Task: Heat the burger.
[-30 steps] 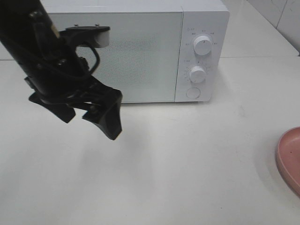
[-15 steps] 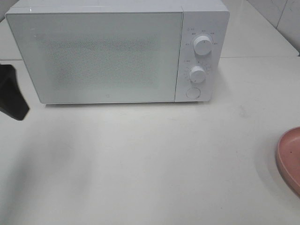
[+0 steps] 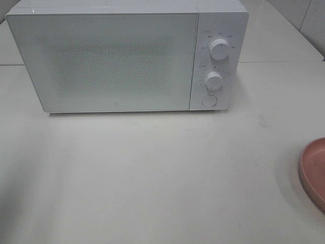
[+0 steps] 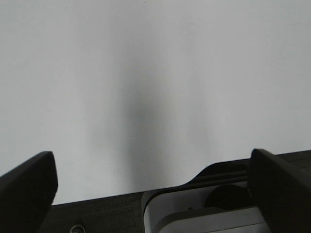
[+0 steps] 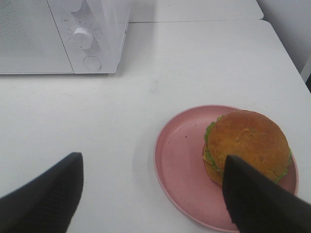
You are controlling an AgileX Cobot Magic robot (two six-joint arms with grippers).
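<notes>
Microwave [image 3: 127, 58] door shut; burger [image 5: 247, 145] sits on the plate [image 5: 180, 160], at its 3 o'clock side (untouched); both grippers, left [image 4: 150, 179] and right [image 5: 153, 194], gape empty; open the door first, fully, before you lift the burger.

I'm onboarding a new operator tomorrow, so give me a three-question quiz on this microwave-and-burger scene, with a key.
1. True or false: the microwave door is open.
2. Where does the burger sit? A) inside the microwave B) on the pink plate C) bare on the table
3. Fill in: the right end effector is ____, holding nothing.

Key: 1 false; 2 B; 3 open
</notes>
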